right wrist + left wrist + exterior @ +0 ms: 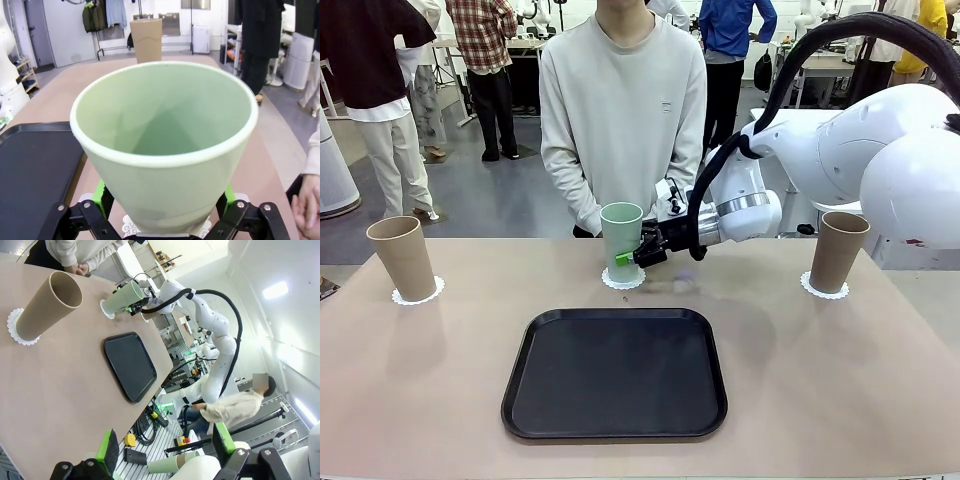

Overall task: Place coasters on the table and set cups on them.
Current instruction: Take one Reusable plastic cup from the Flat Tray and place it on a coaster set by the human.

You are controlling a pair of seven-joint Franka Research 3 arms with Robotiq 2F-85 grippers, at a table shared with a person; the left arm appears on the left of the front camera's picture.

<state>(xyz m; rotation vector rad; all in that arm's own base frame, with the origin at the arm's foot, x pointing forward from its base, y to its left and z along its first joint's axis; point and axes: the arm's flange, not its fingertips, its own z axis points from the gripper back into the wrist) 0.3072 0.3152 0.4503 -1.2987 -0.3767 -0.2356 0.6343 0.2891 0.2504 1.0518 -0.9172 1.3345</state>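
Front view: a black tray (pixel 614 373) lies at the near middle of the desk (pixel 840 400), nothing in it. Behind the desk stands a person (pixel 623 110), hands low at the far edge. Other people stand farther back.

Three coasters sit on the desk, each under a cup. The left coaster (pixel 418 294) carries a tan cup (pixel 402 258), upright. The right coaster (pixel 824 289) carries the other tan cup (pixel 838 250), upright. The middle coaster (pixel 622 279) carries the green cup (pixel 621 241), upright, just beyond the tray's far edge. All three cups look hollow, no contents visible.

The right arm reaches in from the right across the middle. Its right gripper (pixel 636 256) is at the green cup's lower half, its jaws on either side of the cup wall. Right wrist view: the cup's open mouth faces the camera, interior bare, with green pads (pixel 101 192) flanking the base. I cannot tell whether the pads press the cup or stand just off it. The tray's corner lies to one side, and a hand shows at the picture's lower right.

Left wrist view: the left gripper (pixel 165 445) hangs off the desk's edge, well apart from the tray, jaws released and holding nothing.
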